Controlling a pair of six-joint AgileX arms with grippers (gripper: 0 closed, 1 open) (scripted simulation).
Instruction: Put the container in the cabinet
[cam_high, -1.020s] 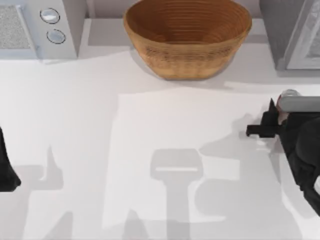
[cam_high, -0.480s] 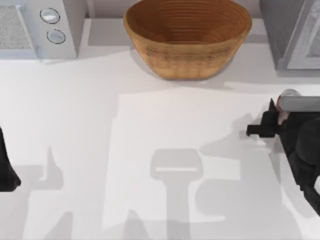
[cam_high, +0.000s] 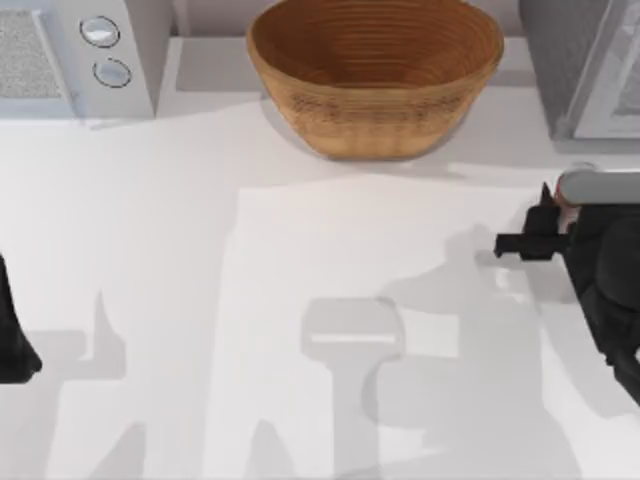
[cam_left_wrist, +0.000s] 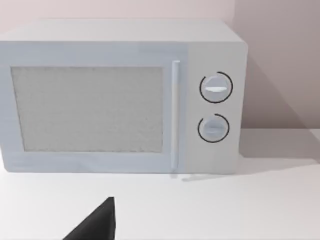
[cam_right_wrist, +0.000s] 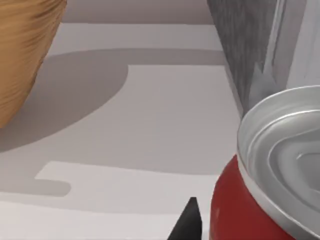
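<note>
Right gripper (cam_high: 545, 232) at three o'clock on the table, gripping the small red cylindrical container with silver lid (cam_right_wrist: 280, 170). Grey speckled cabinet with pale white-framed door (cam_high: 585, 65) just beyond, at one o'clock. Risk ahead: clipping the door frame, knocking the container loose. Red wall plain from the right wrist, from above just a lid sliver. Left arm parked at nine o'clock.
</note>
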